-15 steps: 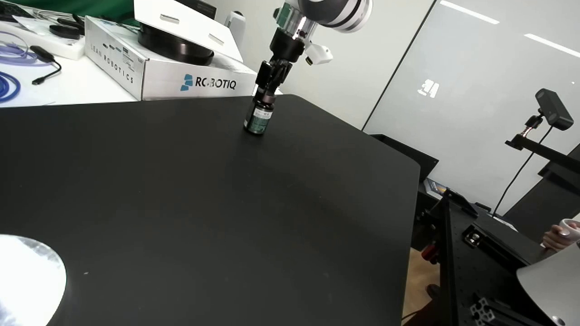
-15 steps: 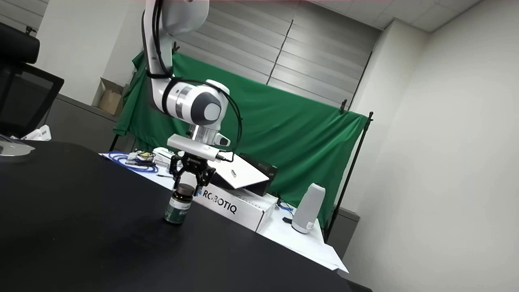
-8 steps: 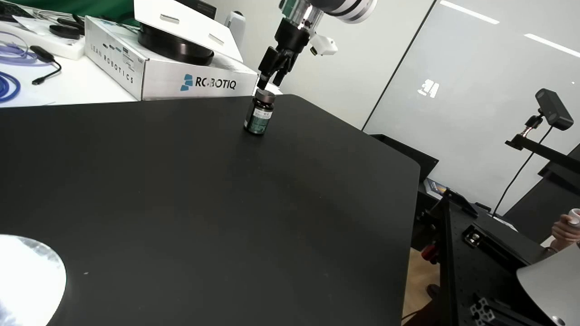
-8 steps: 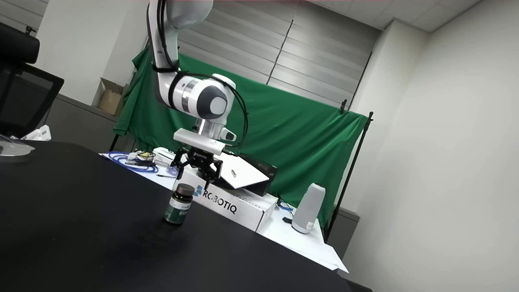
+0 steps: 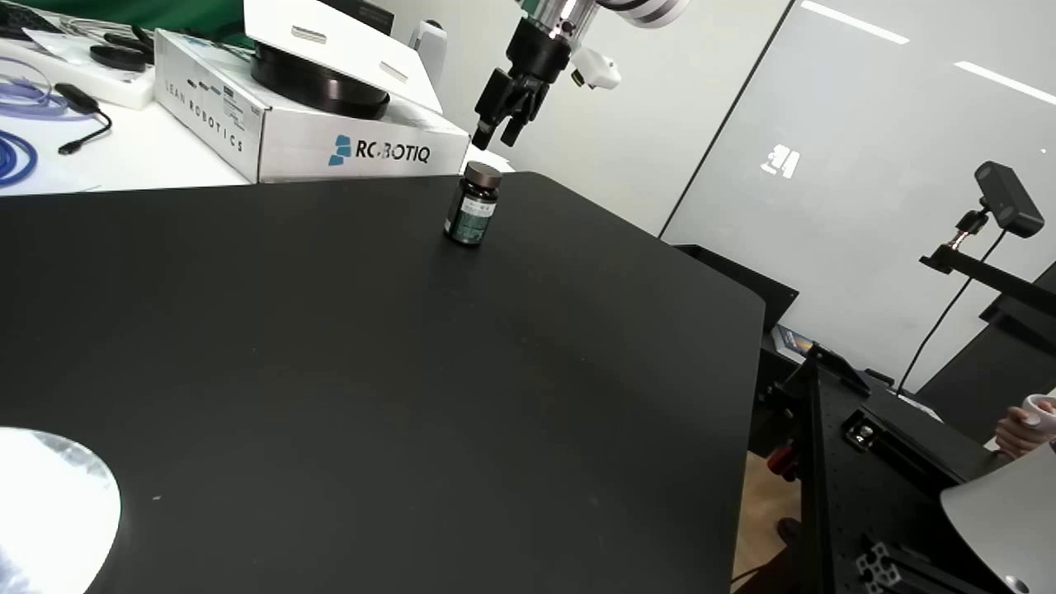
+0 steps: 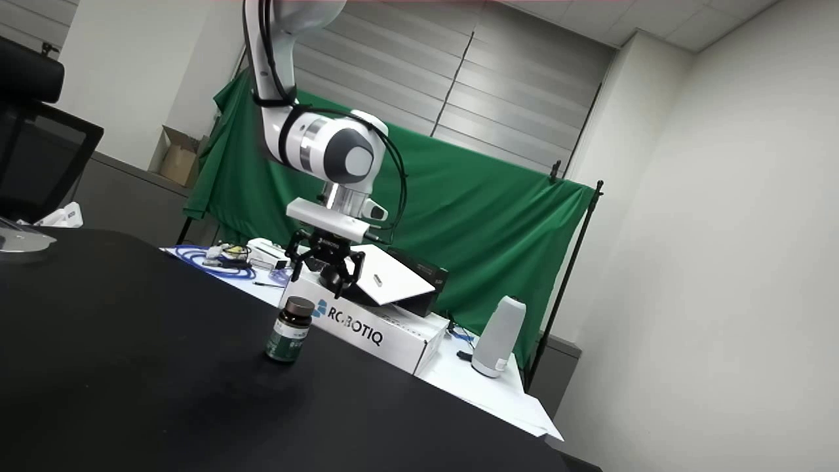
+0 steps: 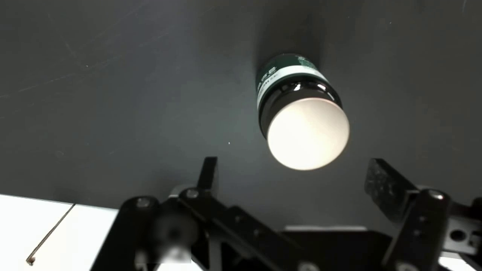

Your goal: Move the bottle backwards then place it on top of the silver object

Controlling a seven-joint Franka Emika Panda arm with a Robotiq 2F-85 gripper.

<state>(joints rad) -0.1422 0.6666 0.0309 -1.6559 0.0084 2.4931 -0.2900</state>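
Observation:
The dark bottle [image 5: 473,208] with its green label stands upright on the black table, near the far edge; both exterior views show it. Above it and clear of its cap, my gripper [image 5: 495,142] hangs with its fingers spread. From the wrist, the pale-lit cap of the bottle [image 7: 308,133] lies just ahead of the fingertips, and nothing is between the pads [image 7: 388,184]. In an exterior view, part of the silver object [image 5: 54,507], a flat shiny round disc, shows at the lower left, cut off by the frame. The bottle is well away from it.
Behind the far table edge, a white printed box [image 5: 363,157] stands on a white table, with a white panel [image 5: 346,49] resting over it. At the left of an exterior view is a shiny pale rounded thing [image 6: 26,239]; I cannot tell whether it is the same disc.
A second ago the fingers stood around the bottle's cap. They have since spread and risen off it, with the arm drawing up and back. The bottle has stayed in place.

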